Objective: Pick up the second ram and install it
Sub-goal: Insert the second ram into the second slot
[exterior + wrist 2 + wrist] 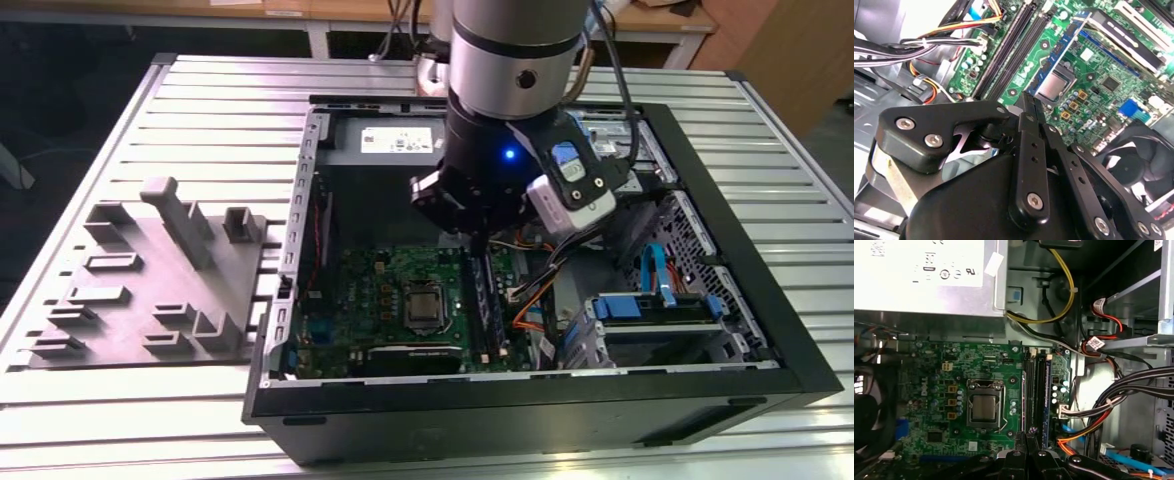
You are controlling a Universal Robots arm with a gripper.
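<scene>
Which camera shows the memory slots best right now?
The first wrist view: it looks straight down on the memory slots, nearly end to end. The second wrist view shows them slanted; in the exterior view the arm covers their far end.

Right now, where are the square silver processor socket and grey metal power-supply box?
Square silver processor socket (pixel 983 407): first wrist view, centre plate.
Grey metal power-supply box (pixel 929 297): first wrist view, bare face.

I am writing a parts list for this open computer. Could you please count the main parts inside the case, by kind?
Green motherboard: 1
Grey power-supply box: 1
Processor socket: 1
Black fan: 1
Dark-blue ram strip standing in the memory slots: 1
Total: 5
</scene>
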